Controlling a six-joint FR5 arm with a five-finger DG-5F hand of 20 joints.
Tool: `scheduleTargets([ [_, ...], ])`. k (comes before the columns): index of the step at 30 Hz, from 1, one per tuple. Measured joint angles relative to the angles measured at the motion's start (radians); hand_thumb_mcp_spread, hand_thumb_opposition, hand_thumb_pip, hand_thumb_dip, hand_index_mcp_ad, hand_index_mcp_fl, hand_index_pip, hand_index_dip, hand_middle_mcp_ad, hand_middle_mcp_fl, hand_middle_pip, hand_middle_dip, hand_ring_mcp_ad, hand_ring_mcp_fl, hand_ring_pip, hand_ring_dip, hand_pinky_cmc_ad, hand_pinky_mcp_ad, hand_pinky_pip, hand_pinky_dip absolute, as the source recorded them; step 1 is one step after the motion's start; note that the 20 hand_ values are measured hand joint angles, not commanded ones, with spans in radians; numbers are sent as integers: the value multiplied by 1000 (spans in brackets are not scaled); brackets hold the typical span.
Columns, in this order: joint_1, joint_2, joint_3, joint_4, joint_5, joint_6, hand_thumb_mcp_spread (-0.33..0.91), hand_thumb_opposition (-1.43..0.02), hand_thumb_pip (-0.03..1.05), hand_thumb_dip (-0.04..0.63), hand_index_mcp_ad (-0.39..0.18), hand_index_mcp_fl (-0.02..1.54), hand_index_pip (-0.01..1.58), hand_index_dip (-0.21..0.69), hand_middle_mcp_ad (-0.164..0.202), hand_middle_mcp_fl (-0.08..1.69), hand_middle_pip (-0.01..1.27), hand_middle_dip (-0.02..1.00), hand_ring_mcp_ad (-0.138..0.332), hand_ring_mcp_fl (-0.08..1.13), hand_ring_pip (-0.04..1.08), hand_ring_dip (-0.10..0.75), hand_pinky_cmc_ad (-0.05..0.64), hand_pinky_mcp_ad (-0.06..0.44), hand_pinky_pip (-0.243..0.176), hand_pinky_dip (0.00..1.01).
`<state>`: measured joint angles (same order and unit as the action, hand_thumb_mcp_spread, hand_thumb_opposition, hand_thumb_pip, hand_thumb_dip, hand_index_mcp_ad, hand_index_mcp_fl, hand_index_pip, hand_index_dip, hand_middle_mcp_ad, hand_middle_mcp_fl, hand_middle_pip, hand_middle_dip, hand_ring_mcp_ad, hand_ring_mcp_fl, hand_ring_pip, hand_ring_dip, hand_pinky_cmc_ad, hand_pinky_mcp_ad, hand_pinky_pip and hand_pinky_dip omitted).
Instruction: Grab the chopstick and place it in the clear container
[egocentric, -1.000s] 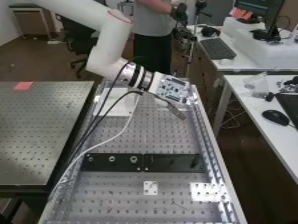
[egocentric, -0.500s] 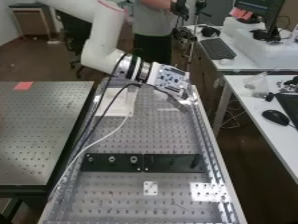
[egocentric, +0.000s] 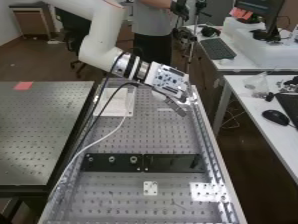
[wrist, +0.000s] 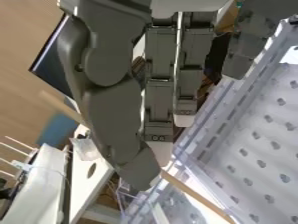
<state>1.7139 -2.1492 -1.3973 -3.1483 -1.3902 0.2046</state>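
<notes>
The dark grey robot hand hangs over the far part of the long perforated metal bench, close to its right edge, at the end of the white jointed arm. Its fingers and thumb are drawn in narrow, pinching the thin pale wooden chopstick. The chopstick is between the thumb and the fingers, near their tips, held at a slant with a length sticking out on either side; one of these crosses over the bench's edge rail as the wrist view shows it.

A white rectangular piece is near the bench's far left corner. A white cable loops from the arm down toward the left edge, beside dark cables. A long black plate spans the bench between its left and right edges. Nearer the near edge is a small white plate with holes.
</notes>
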Motion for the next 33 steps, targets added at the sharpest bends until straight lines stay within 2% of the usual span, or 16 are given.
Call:
scheduleTargets([
  [8,0,-10,24,-33,26,18,819,-1096,417,288,-239,1196,485,419,24,1286,262,700,24,663,122,620,367,328,35,168],
  [18,19,-14,23,-12,10,29,819,-1096,417,290,-239,1204,485,419,24,1286,262,698,24,651,120,609,367,328,35,168],
  [33,29,-63,72,-122,34,2,813,-1096,417,290,-239,1204,485,419,26,1286,262,698,24,649,120,609,367,328,35,168],
])
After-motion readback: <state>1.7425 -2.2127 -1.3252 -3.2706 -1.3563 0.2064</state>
